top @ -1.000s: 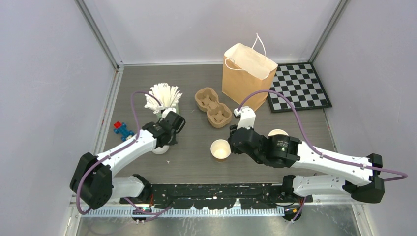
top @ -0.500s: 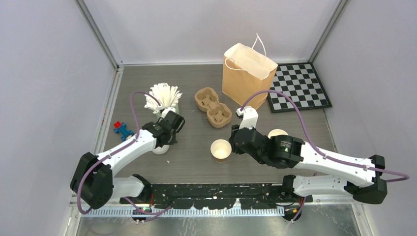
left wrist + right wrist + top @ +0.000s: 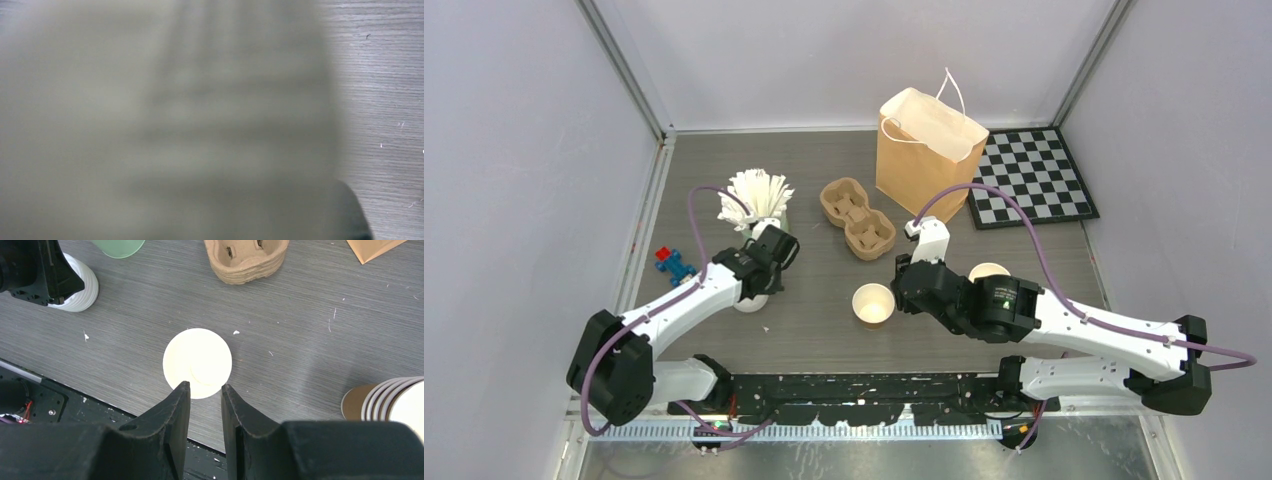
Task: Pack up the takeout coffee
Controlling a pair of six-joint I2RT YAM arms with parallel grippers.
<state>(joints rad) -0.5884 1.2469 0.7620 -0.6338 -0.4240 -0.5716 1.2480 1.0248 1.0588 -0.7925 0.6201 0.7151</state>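
A single brown paper cup (image 3: pixel 873 305) stands open near the table's front middle, with no lid on it. In the right wrist view its white inside (image 3: pixel 197 362) lies just beyond my fingertips. My right gripper (image 3: pixel 204 387) is open a small way and empty, well above the cup's rim; in the top view it (image 3: pixel 902 292) is just right of the cup. My left gripper (image 3: pixel 762 275) hangs over a stack of white lids (image 3: pixel 749 303). A blurred pale surface (image 3: pixel 165 120) fills the left wrist view and hides the jaws.
A stack of lidless brown cups (image 3: pixel 989 272) stands right of my right wrist. A pulp cup carrier (image 3: pixel 857 217) and a brown paper bag (image 3: pixel 929 150) are behind. A green cup of white sticks (image 3: pixel 759 200), a blue and red toy (image 3: pixel 672 263) and a checkerboard (image 3: pixel 1032 178) are also there.
My right gripper has shifted slightly to the right and back from the cup. My left arm has hardly moved.
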